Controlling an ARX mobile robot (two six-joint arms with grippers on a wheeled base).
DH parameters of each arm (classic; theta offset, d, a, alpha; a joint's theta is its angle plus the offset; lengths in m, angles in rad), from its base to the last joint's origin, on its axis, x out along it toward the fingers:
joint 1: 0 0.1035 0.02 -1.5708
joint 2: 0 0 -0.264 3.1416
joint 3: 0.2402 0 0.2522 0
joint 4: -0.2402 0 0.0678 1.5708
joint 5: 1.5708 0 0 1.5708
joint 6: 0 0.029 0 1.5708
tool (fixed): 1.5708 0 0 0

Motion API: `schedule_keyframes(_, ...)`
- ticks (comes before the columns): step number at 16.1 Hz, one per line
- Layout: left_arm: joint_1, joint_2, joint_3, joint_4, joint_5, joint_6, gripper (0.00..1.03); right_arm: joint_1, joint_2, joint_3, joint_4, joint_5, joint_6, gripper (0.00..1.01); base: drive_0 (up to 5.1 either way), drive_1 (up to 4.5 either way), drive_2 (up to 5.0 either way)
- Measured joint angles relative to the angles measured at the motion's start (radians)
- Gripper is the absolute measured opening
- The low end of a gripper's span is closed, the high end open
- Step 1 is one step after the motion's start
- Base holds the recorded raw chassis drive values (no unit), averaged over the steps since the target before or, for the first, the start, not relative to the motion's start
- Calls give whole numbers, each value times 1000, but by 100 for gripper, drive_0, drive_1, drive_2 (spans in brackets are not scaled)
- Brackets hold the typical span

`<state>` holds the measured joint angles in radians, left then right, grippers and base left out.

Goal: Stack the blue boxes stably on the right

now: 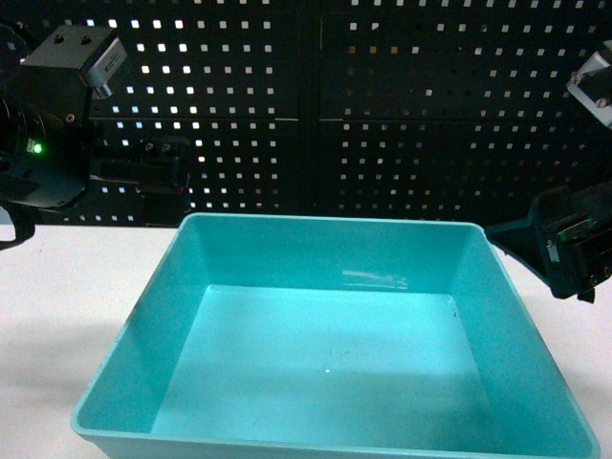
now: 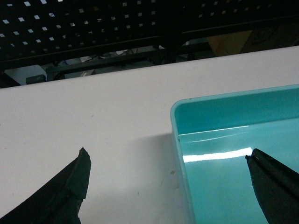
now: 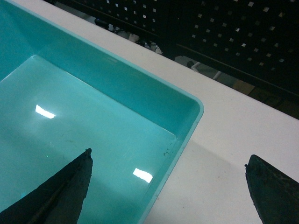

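A smooth light-turquoise plastic tub [image 1: 330, 335] sits on the white bench [image 1: 76, 287], close to the bench's far edge and roughly central across its width in the head view. Its walls taper inward toward a flat, glossy floor that carries a few bright reflections and a small dark speck near the right wall. Nothing lies inside it. Behind the bench stands a black pegboard wall [image 1: 382, 105] with rows of small square holes.

The left end effector [image 2: 168, 172] is released: in the left wrist view its two dark fingers are spread wide, one finger [image 2: 70, 186] over the bare bench outside the tub and the other over the tub's interior, so that the tub's left wall and far-left corner [image 2: 175, 109] lie between them. Neither finger is seen touching the tub.

The right end effector [image 3: 168, 186] is likewise released, fingers wide apart. In the right wrist view one finger [image 3: 60, 191] hangs over the tub's floor and the other over the bench outside, with the tub's right wall and far-right corner [image 3: 198, 109] between them. No contact with the rim is visible.

In the head view the left arm [image 1: 57, 143], showing a green light, sits at the far left, and the right arm [image 1: 574, 239] at the right edge beside the tub's far-right corner.
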<state>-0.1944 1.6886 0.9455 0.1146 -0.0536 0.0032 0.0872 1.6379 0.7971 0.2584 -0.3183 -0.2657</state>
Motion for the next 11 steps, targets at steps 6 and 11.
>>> schedule_keyframes(6, -5, 51, 4, 1, -8, 0, 98, 6, 43, -6, 27, 9, -17, 98, 0, 0, 0)
schedule_keyframes(11, -22, 116, 23, -13, -18, -3, 98, 18, 114, -16, 55, 30, -42, 98, 0, 0, 0)
